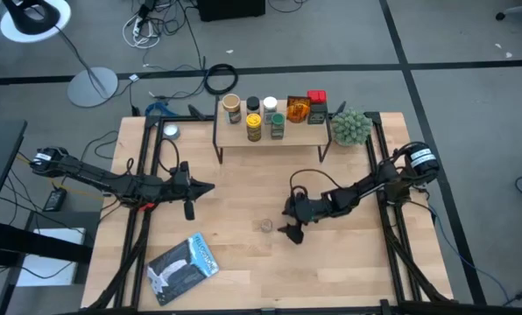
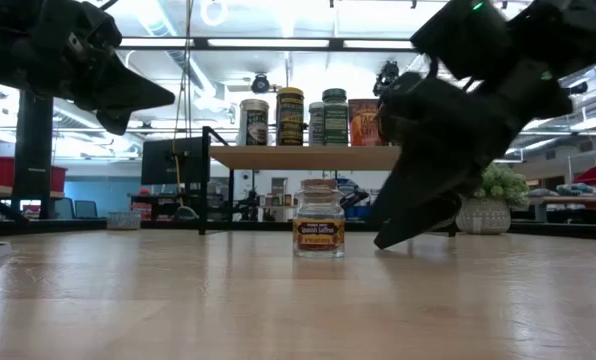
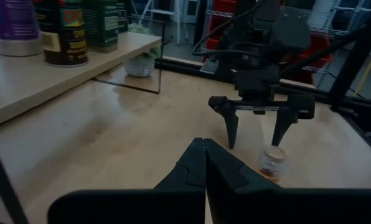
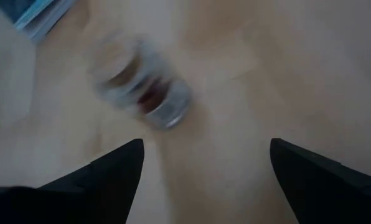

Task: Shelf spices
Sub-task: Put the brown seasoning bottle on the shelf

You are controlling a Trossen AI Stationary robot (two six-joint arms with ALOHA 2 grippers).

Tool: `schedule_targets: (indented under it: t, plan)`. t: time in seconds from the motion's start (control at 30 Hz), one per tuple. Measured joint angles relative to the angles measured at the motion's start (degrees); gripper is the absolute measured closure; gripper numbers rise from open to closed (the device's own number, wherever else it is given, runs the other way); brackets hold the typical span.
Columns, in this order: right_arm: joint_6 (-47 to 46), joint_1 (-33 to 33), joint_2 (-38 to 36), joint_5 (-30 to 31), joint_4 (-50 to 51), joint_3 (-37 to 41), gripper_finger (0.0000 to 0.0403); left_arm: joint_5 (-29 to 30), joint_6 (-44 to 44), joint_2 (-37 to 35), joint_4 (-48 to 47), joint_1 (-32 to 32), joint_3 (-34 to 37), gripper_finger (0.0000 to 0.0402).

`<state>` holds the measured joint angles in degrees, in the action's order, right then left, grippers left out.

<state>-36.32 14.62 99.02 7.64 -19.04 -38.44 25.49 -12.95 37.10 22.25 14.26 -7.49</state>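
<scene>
A small glass spice jar (image 1: 266, 226) stands upright and alone on the bare wood of the table (image 1: 243, 280), near the middle, well in front of the shelf (image 1: 270, 136). The right gripper (image 1: 289, 229) hovers just to the right of it, fingers spread wide and holding nothing; in the left wrist view the two dark fingers (image 3: 284, 127) hang apart above the jar (image 3: 272, 163) without touching it. From table height the jar (image 2: 319, 218) shows a pale lid and an orange label, with the right arm's dark bulk tilted down beside it.

The left gripper (image 1: 207, 187) waits over the left half of the table, its fingers pressed together and empty, pointing toward the centre.

On the shelf's light wood top, at the far side of the table, a row of spices is already lined up: a tan-lidded jar (image 1: 233, 108) at the left end, a black-lidded jar (image 1: 253, 106) and a yellow-lidded one (image 1: 254, 127) beside it, a white-lidded jar (image 1: 270, 109), a green-lidded jar (image 1: 278, 126), an amber jar (image 1: 298, 108) and a red tin (image 1: 317, 107) at the right end.

A fuzzy green plant (image 1: 350, 126) sits just right of the shelf. A dark and blue book (image 1: 183, 267) lies on the near left of the table, and a small round tin (image 1: 170, 131) rests at the far left.
</scene>
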Motion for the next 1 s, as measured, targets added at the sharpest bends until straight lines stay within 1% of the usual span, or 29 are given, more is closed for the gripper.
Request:
schedule_targets:
  t: [0.13,0.4,0.5,0.63,0.7,0.87,1.0]
  plan:
    - [2.92,2.21,0.00,3.08,-0.14,0.02,0.0058,-0.74,-0.04,0.00,0.03,0.00,0.00,0.0400]
    - [3.40,4.23,1.48,9.49,-2.04,0.01,0.0058,-1.36,-1.04,0.00,-0.13,0.00,0.00,0.0400]
    - [3.13,4.42,3.93,11.44,-5.21,-0.01,0.0058,-3.05,-1.05,0.00,-0.07,0.00,0.00,0.0400]
    - [3.80,4.78,8.94,11.55,-16.83,-0.04,0.0059,-3.75,-1.22,0.02,-0.04,0.00,0.00,0.0400]
    - [5.67,4.97,10.87,12.37,-20.18,-0.52,0.0059,-3.85,-1.26,0.01,-0.11,0.00,0.00,0.0400]
    - [9.51,5.08,14.71,14.90,-21.88,-3.47,0.0059,-4.19,-1.27,0.04,0.16,0.02,0.00,0.0400]
    - [12.07,4.60,17.47,15.15,-22.24,-6.30,0.0059,-4.23,-1.28,0.00,-0.14,0.04,0.00,0.0400]
